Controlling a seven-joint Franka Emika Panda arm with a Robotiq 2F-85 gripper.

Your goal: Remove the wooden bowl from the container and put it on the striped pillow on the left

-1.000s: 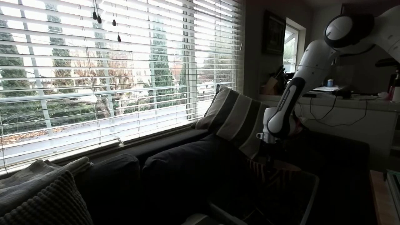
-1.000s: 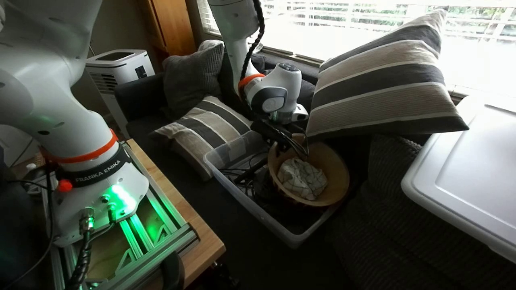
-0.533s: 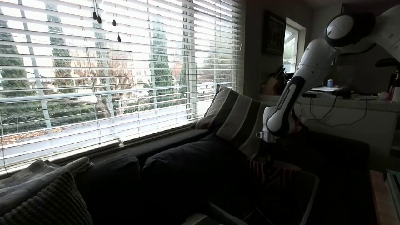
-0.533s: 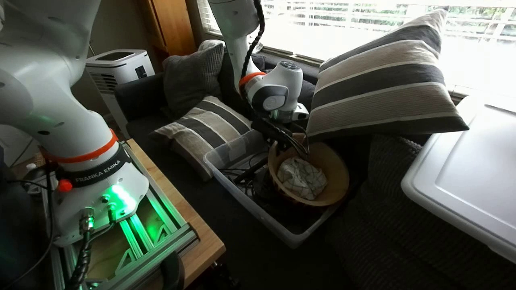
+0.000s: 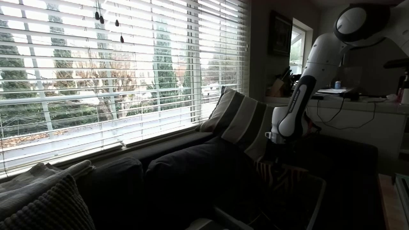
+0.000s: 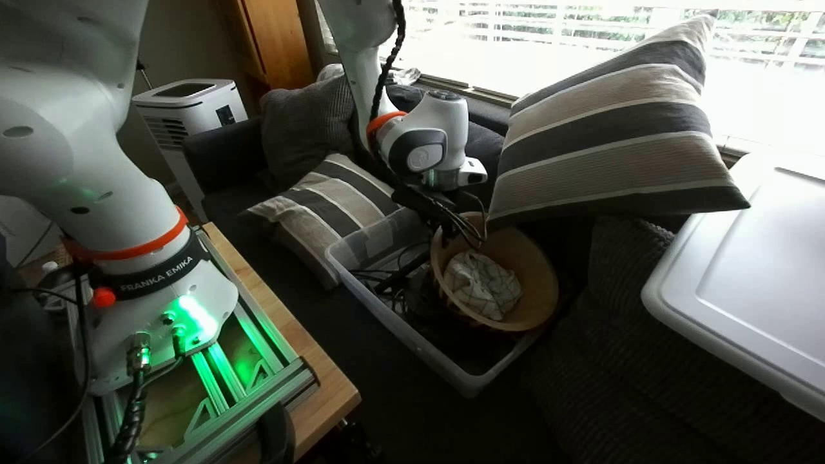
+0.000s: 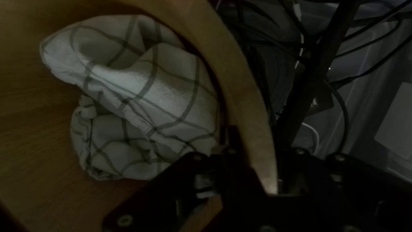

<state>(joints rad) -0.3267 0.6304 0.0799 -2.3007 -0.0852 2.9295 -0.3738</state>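
Observation:
The wooden bowl [image 6: 535,270] sits tilted in one end of the clear container [image 6: 474,380], with a whitish checked cloth [image 6: 483,283] inside. In an exterior view the bowl's patterned outer side [image 5: 282,179] shows dimly above the container's pale edge [image 5: 318,204]. My gripper [image 6: 446,237] is at the bowl's rim. In the wrist view my gripper [image 7: 262,145] is shut on the rim [image 7: 254,129], one finger inside the bowl, one outside; the fingertips are very dark. The striped pillow, dark grey with thin pale ridges, stands at the sofa's end in both exterior views [image 5: 48,204] [image 6: 303,129].
A broad-striped cushion [image 6: 341,193] lies beside the container. A larger one [image 6: 612,129] leans at the bowl's other side. Black cables and a bar [image 7: 317,67] lie in the container. A white lid [image 6: 760,270] is at the right. The robot stands on a wooden table [image 6: 329,386].
My hand has shifted and tipped slightly away from the large leaning cushion and a little up. The bowl's rim has shifted slightly with it; the bowl stays in the container.

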